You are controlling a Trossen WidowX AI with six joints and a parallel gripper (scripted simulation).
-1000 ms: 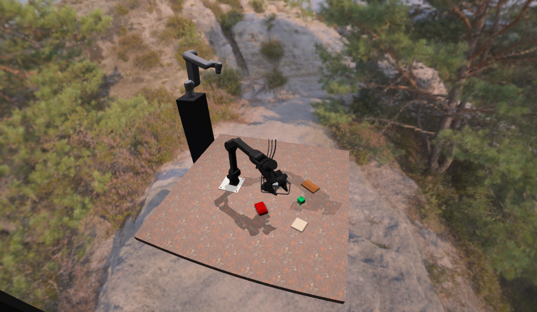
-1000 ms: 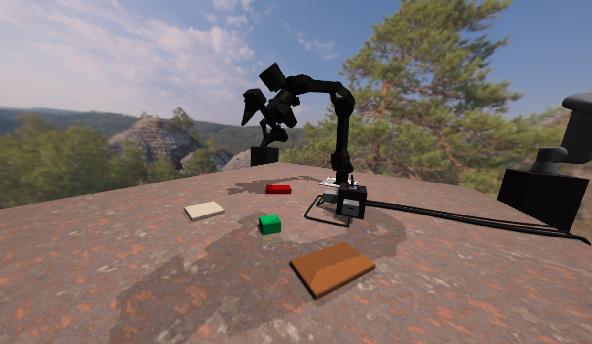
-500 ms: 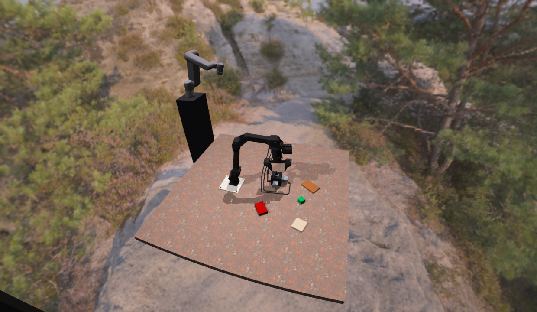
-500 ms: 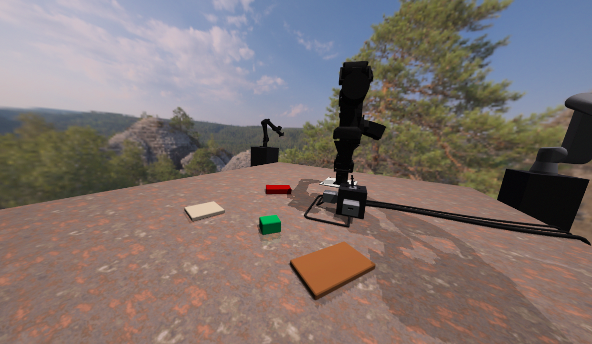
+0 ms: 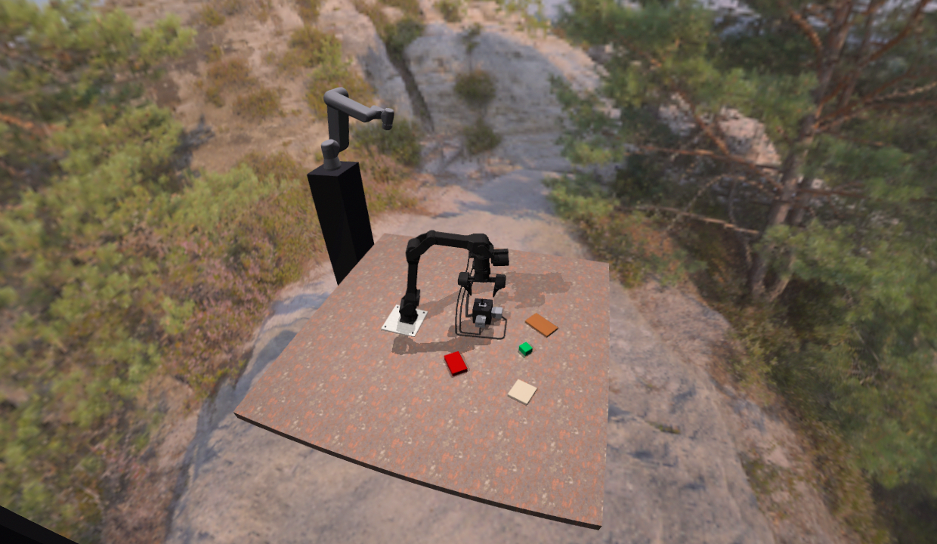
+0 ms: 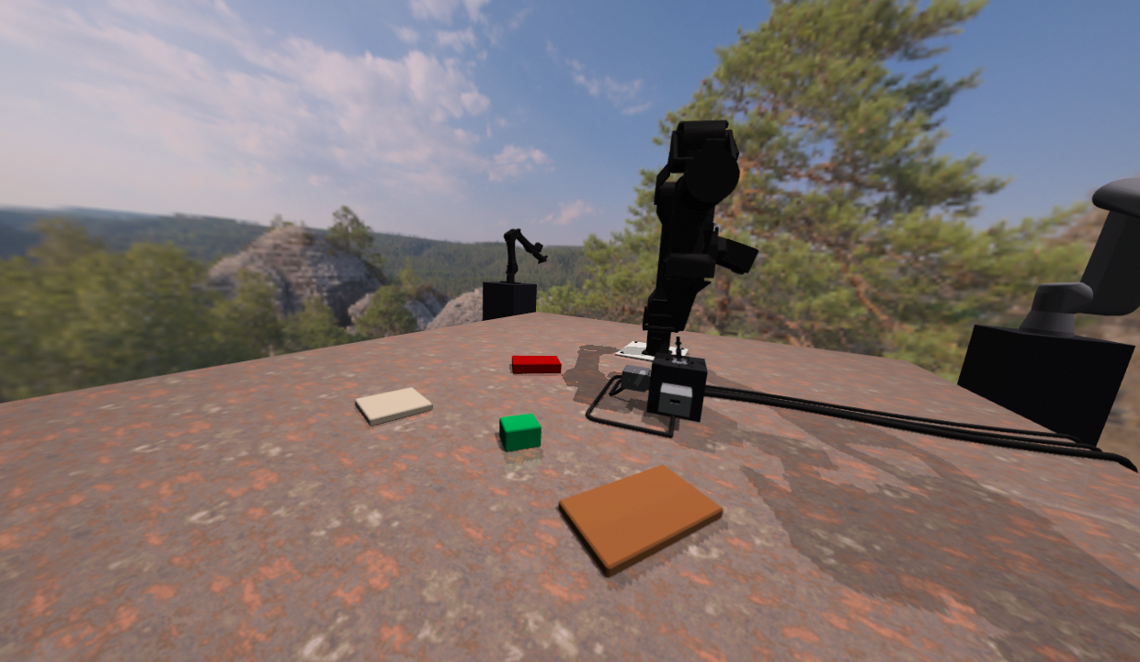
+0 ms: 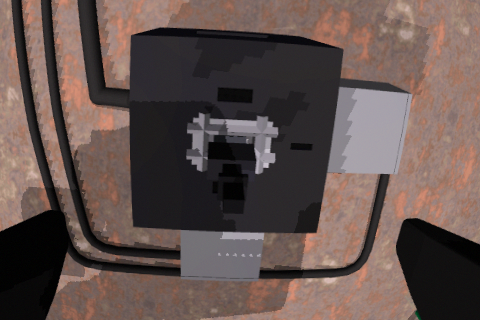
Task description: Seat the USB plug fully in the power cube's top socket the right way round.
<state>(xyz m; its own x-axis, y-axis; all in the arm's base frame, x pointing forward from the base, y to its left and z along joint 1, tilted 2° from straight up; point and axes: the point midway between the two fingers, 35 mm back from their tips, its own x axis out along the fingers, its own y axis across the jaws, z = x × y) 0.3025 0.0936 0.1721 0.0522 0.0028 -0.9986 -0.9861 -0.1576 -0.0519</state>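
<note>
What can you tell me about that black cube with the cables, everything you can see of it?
The power cube is a matte black box that sits flat on the table, below the open gripper, which does not touch it. A USB plug with a pale metal frame stands in its top socket. Grey plugs stick out of two side faces. Black cables loop round its base and run off across the table.

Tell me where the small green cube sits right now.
In the exterior view the small green cube rests on the table between the beige flat tile and the orange-brown flat slab, left of the black power cube.
</note>
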